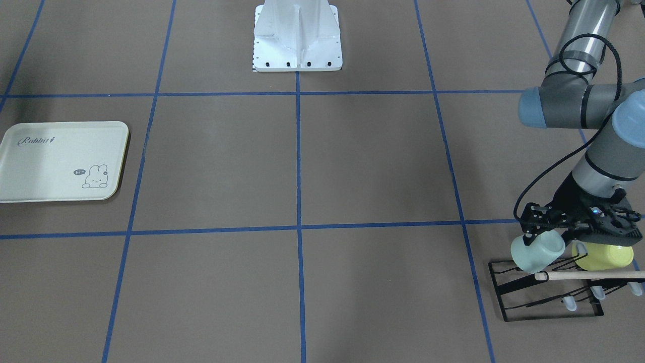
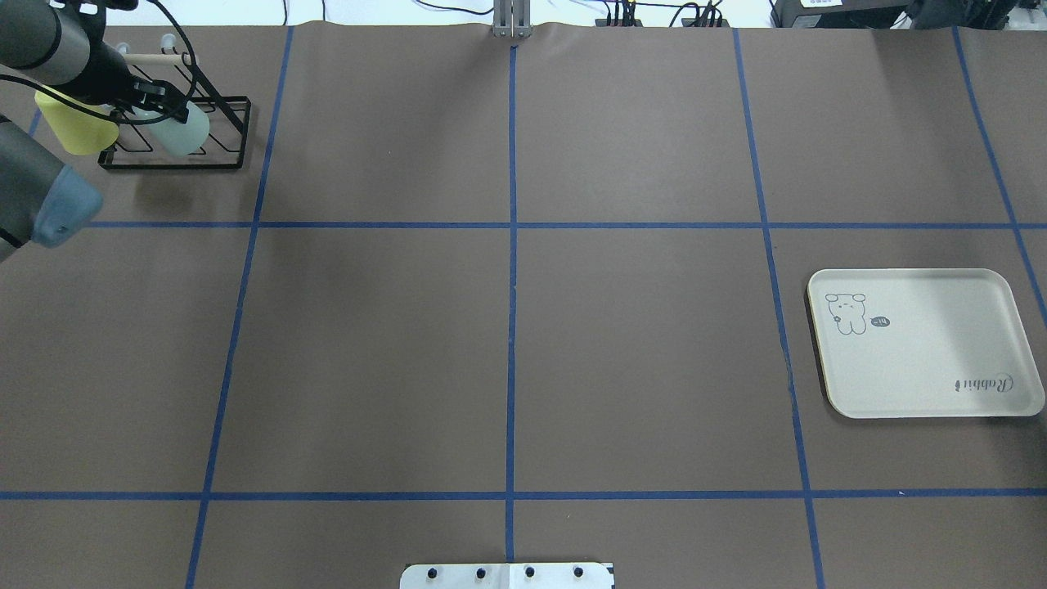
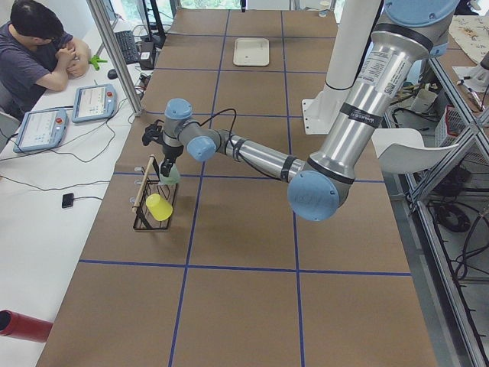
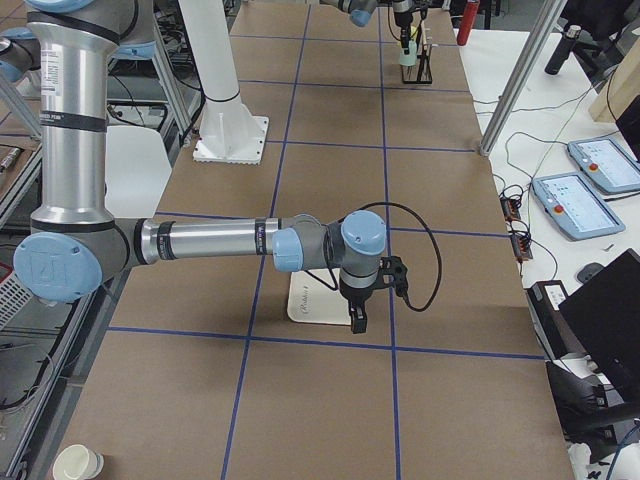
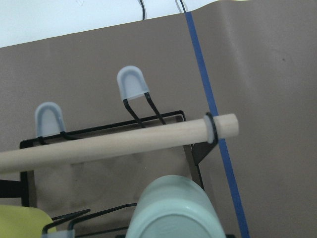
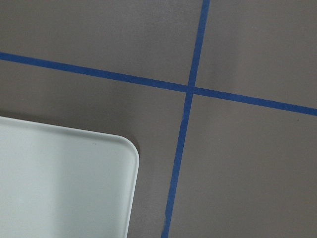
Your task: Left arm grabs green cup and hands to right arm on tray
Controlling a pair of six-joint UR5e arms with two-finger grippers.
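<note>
The green cup (image 1: 537, 252) sits tilted on the black wire rack (image 1: 546, 302) at the table's far left corner. It also shows in the overhead view (image 2: 183, 132) and, base toward the camera, in the left wrist view (image 5: 173, 210). My left gripper (image 1: 543, 236) is right at the cup's base end, with black fingers beside it; I cannot tell whether they press on it. My right gripper (image 4: 357, 322) shows only in the exterior right view, hanging over the near edge of the tray (image 4: 312, 305). I cannot tell whether it is open. The cream tray (image 2: 924, 360) holds nothing.
A yellow-green cup (image 1: 604, 258) sits on the same rack beside the green one, partly under my left wrist. A wooden rod (image 5: 114, 144) runs along the rack's top. The white robot base (image 1: 297, 35) stands mid-table. An operator (image 3: 34, 46) sits beyond the table.
</note>
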